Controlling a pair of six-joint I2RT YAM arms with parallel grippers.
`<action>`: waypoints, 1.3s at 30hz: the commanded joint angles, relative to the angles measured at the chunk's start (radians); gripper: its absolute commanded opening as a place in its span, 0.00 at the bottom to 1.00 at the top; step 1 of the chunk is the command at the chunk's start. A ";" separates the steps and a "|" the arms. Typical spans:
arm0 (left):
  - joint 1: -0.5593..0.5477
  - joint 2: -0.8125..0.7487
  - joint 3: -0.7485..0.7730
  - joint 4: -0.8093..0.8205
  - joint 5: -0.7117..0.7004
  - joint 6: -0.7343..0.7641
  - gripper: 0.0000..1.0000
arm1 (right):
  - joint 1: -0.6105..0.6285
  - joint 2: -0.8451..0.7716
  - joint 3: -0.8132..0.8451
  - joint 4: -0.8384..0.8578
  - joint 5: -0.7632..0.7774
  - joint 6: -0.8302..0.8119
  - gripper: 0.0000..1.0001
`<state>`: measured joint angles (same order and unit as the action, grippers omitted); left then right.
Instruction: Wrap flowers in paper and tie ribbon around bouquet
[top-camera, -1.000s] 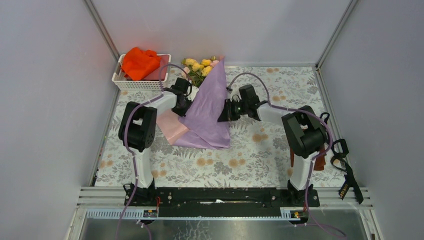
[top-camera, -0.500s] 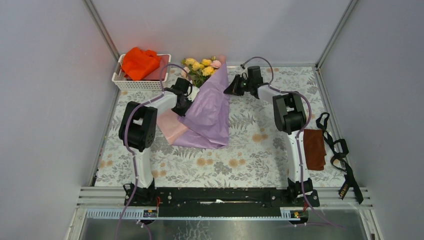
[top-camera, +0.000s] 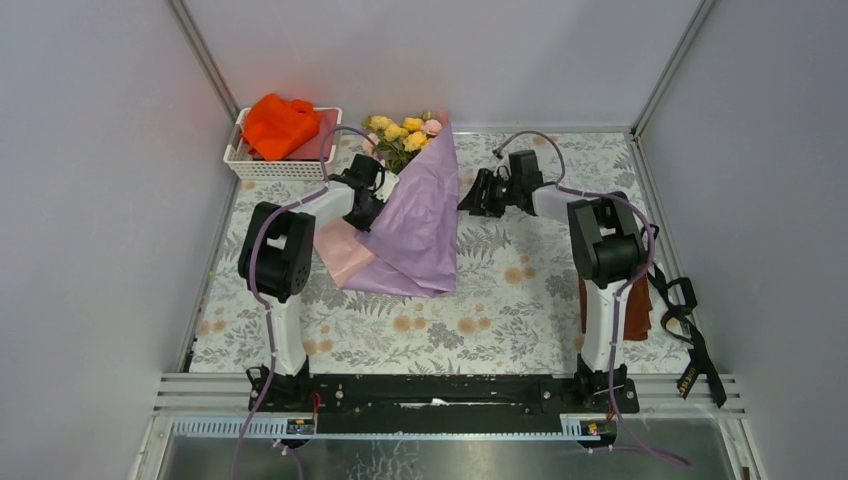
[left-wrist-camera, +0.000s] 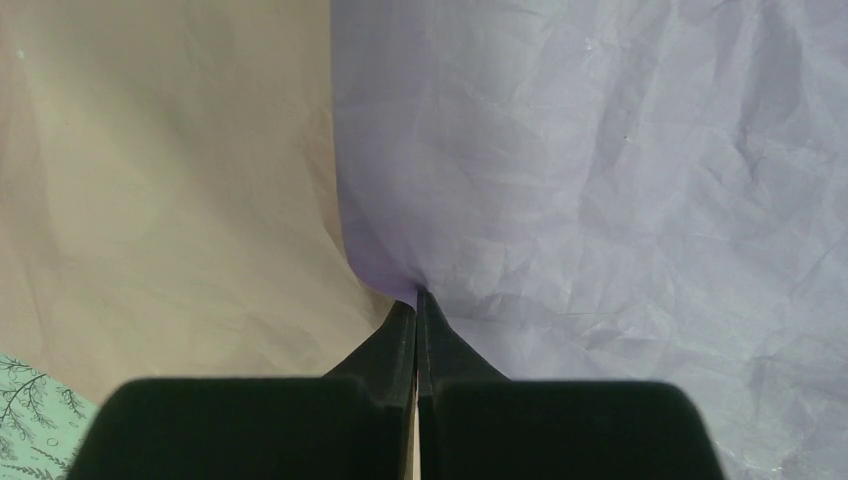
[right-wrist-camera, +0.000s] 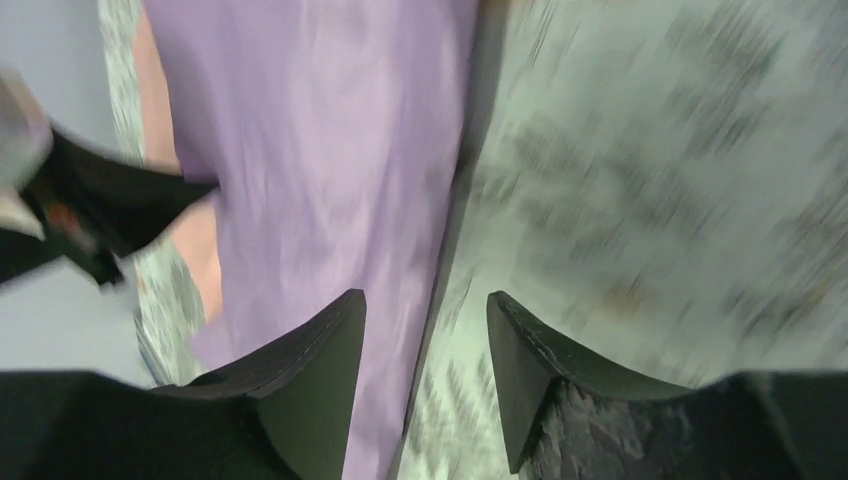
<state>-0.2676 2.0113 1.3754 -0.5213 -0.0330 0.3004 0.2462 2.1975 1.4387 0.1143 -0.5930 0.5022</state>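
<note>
On the flowered counter (top-camera: 520, 310), the lavender paper (top-camera: 420, 220) lies folded over the flowers (top-camera: 400, 135), whose blooms poke out at its far end. My left fingers (left-wrist-camera: 395, 345) stay closed, pinching the sheet's left side. My right fingers (right-wrist-camera: 320, 350) have just let go and stand open and empty beside its right edge. I judge the wrap unsecured; the ribbon (top-camera: 697, 340) lies untouched at the counter's right edge.

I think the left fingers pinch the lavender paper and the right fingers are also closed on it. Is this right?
Not quite. The left fingers do pinch the lavender paper, but the right fingers stand open and clamp nothing, as the right wrist view shows.
</note>
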 joint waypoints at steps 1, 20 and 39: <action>0.000 0.049 -0.006 0.001 0.001 0.000 0.00 | 0.086 -0.251 -0.212 -0.007 0.039 -0.106 0.52; -0.004 0.055 0.059 -0.007 -0.065 -0.002 0.00 | 0.349 -0.289 -0.669 0.032 0.016 -0.165 0.05; -0.335 -0.347 -0.115 -0.120 0.186 0.058 0.47 | 0.348 -0.278 -0.683 0.100 0.034 -0.036 0.05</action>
<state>-0.5327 1.6444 1.3422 -0.6231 -0.0006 0.3103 0.5907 1.8698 0.7898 0.3363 -0.6891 0.4805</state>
